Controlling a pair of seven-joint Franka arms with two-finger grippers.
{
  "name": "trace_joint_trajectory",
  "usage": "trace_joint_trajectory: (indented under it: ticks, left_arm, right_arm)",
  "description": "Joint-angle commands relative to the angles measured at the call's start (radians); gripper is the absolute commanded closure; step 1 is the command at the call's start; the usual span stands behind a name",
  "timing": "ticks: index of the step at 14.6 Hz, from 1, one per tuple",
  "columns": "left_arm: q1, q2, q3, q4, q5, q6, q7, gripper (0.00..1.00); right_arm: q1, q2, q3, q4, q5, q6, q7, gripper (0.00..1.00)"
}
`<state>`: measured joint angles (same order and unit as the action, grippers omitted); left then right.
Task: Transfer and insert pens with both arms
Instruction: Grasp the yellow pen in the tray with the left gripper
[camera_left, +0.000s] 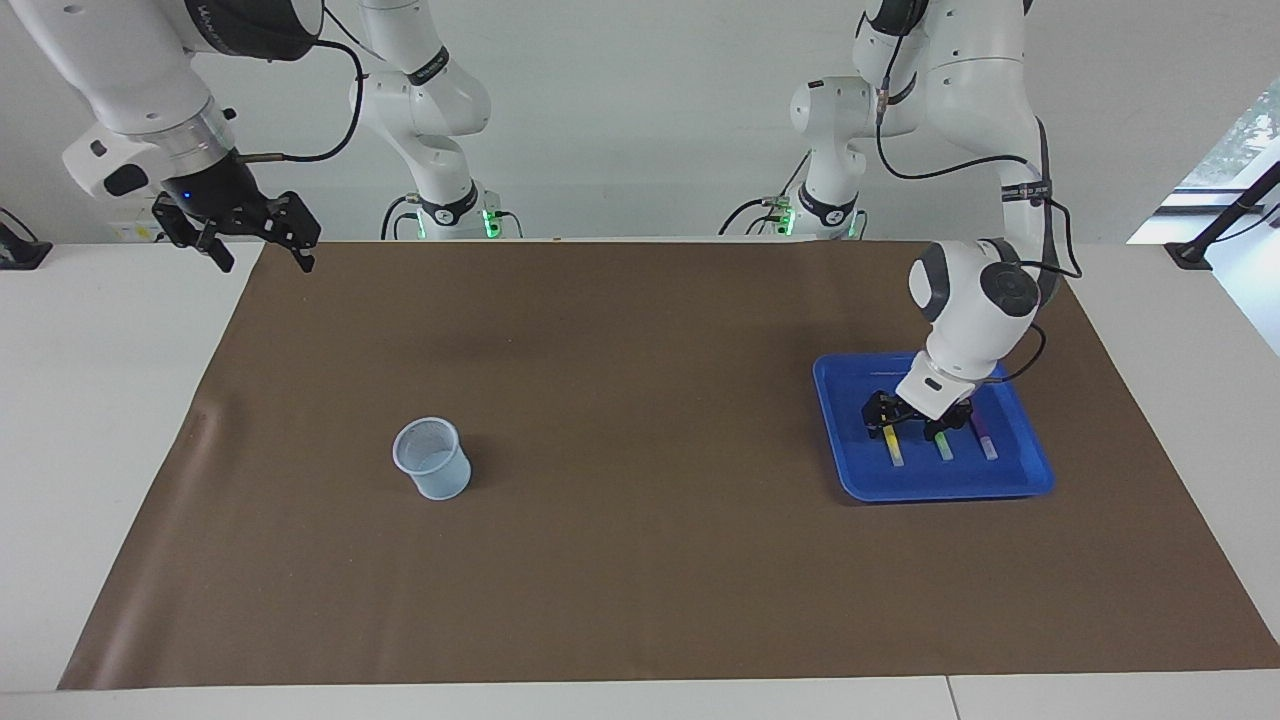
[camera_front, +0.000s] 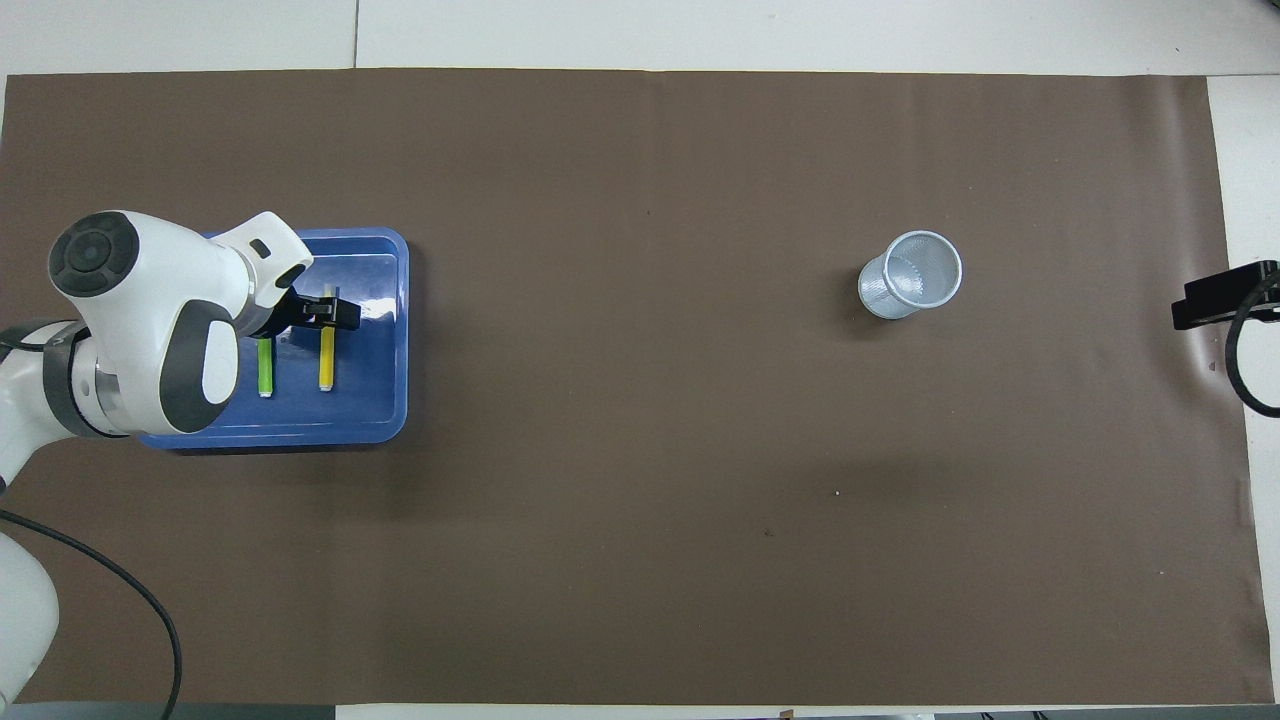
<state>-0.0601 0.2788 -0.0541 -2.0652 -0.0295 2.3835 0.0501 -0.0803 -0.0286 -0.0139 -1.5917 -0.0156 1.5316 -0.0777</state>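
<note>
Facing view: we are working over the brown mat (camera_left: 640, 560), and the left arm (camera_left: 975, 300) is reaching down into the blue tray (camera_left: 1030, 480). The right arm is waiting, its right gripper (camera_left: 255, 240) hanging released over the mat's corner at its own end of the table.

The left gripper (camera_left: 908, 420) is sitting low in the tray, spread open, straddling the yellow pen (camera_left: 893, 447). Nothing is grasped yet. The green pen (camera_left: 943, 447) is lying just beside the gripper, and the purple pen (camera_left: 986, 445) beside that one. The mesh cup (camera_left: 432, 472) is standing well apart, toward the right arm's end.

Risks, in our judgement:
- One finger is standing close to the green pen; closing could be nudging or pinching it.
- An off-centre grip could be tilting the yellow pen, spoiling the handover.
</note>
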Motion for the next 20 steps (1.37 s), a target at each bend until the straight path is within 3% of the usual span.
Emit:
trace_joint_trajectory:
  ticks: [1,3,4,8,13,16,20]
  left_arm:
    - [-0.015,-0.012,0.010,-0.024,0.022,0.029,0.005,0.23]
    - [-0.015,-0.012,0.010,-0.024,0.020,0.028,0.005,0.86]
    - [-0.014,-0.012,0.011,-0.024,0.022,0.026,0.005,1.00]
    - [-0.014,-0.013,0.010,-0.010,0.020,0.002,-0.003,1.00]
    - [-0.012,-0.039,0.008,0.138,0.016,-0.231,-0.067,1.00]
    - [-0.033,-0.076,0.005,0.206,0.005,-0.352,-0.253,1.00]
    - [-0.108,-0.095,0.003,0.250,-0.101,-0.369,-0.604,1.00]
  right_arm:
    - [-0.001,-0.011,-0.004,-0.005,0.014,-0.015,-0.013,0.00]
    - [-0.001,-0.011,-0.004,-0.004,0.014,-0.013,-0.013,0.00]
    - [-0.001,-0.011,-0.004,-0.004,0.014,-0.015,-0.013,0.00]
    - [-0.001,-0.011,-0.004,-0.005,0.014,-0.015,-0.013,0.00]
    - [-0.001,-0.013,-0.004,-0.004,0.014,-0.013,-0.013,0.00]
    - [-0.001,-0.011,-0.004,-0.005,0.014,-0.015,-0.013,0.00]
    - [-0.001,-0.011,-0.004,-0.005,0.014,-0.015,-0.013,0.00]
